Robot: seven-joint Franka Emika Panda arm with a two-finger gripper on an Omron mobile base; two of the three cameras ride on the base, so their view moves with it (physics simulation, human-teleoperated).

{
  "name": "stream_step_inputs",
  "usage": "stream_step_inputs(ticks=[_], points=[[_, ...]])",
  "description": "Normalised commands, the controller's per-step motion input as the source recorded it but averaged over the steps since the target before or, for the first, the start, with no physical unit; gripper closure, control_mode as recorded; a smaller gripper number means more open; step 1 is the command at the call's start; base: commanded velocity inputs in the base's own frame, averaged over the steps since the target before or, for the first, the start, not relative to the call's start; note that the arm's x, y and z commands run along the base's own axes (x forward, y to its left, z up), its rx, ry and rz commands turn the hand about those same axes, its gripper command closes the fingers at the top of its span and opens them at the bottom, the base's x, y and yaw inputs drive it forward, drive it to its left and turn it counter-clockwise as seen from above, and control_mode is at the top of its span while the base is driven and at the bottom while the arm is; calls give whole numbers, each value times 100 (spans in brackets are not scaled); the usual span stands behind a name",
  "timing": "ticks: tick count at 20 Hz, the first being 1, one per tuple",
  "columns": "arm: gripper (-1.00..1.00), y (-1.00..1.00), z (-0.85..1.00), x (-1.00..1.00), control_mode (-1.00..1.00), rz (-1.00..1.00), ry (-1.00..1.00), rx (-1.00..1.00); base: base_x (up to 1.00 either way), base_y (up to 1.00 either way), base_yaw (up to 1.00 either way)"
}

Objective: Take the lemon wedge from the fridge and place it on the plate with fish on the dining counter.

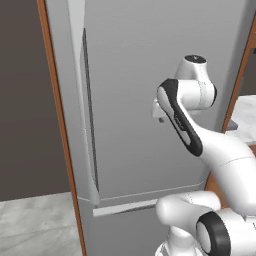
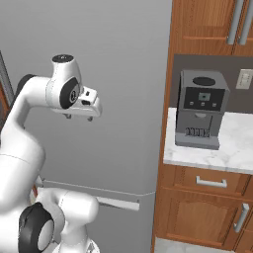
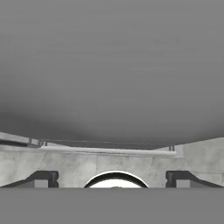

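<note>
In the left base view, the fridge [image 1: 140, 100] fills the middle of the frame with its door shut and its long handle [image 1: 87, 125] at the left, so the lemon wedge is probably shut away inside, and the arm is folded up in front of the door because it has not been pulled open yet. In the right base view, the hand [image 2: 79, 116] hangs at the middle left near the grey door, pointing down and holding nothing, while a coffee machine [image 2: 200, 108] sits on the table [image 2: 232, 148] at the right. In the hand view, the two finger tips [image 3: 43, 178] stand at the bottom, spread wide apart with nothing between them, ready to go for the handle.
</note>
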Motion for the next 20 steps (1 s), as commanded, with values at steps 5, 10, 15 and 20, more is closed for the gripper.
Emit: stream_step_inputs(ticks=[5,10,15,20], points=[[-100,83,0,-15,-100,0,-8,0,0,0,0],[-100,55,-15,-50,-100,0,-1,0,0,0,0],[-100,-4,1,-72,-100,0,-13,1,0,0,0],[-100,-6,1,-31,-100,0,-7,1,0,0,0]])
